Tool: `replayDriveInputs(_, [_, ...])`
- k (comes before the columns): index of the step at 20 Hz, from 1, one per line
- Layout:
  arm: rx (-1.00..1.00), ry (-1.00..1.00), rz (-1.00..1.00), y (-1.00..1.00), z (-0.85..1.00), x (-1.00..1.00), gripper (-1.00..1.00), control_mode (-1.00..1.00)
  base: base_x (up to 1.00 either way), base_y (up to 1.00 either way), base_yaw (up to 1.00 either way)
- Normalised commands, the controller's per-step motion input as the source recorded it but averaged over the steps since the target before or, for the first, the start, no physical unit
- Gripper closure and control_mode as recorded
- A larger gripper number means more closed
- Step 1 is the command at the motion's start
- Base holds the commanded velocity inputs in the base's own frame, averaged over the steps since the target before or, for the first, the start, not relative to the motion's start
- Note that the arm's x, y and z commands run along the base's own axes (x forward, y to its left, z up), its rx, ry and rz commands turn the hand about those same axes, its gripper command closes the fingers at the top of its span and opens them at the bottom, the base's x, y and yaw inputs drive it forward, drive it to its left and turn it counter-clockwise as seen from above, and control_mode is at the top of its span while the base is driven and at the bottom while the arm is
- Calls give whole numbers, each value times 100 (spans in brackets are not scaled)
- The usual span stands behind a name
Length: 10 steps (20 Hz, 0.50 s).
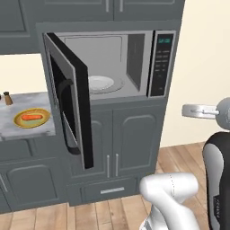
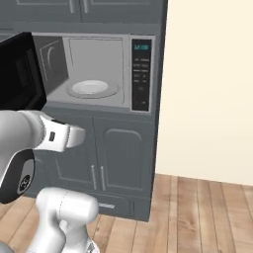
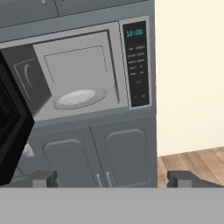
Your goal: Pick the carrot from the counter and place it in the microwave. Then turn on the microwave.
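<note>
The carrot [image 1: 31, 117] lies on a round yellow-rimmed plate [image 1: 19, 121] on the marble counter [image 1: 13, 130], at the far left. The microwave [image 1: 162, 63] stands with its black door [image 1: 74, 103] swung wide open to the left, and a white plate sits on the clear glass turntable [image 1: 101, 83] inside. The same cavity and keypad show in the right base view [image 2: 141, 74] and in the hand view [image 3: 138, 65]. My gripper [image 3: 113, 179] is open with nothing between its fingers. It hangs well back from the microwave, level with the cabinet doors below it and far to the right of the carrot.
A small brown shaker [image 1: 7, 98] stands at the back of the counter. The open door juts out between the counter and the oven cavity. Dark grey cabinet doors [image 1: 134, 139] run below, with wood floor [image 2: 207, 212] and a cream wall [image 2: 212, 89] to the right.
</note>
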Motion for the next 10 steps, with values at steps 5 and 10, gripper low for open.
replayDriveInputs(5, [0, 0, 0, 0, 0, 0, -100, 100, -2, 28, -6])
replayDriveInputs(10, [0, 0, 0, 0, 0, 0, -100, 100, -7, 33, -7])
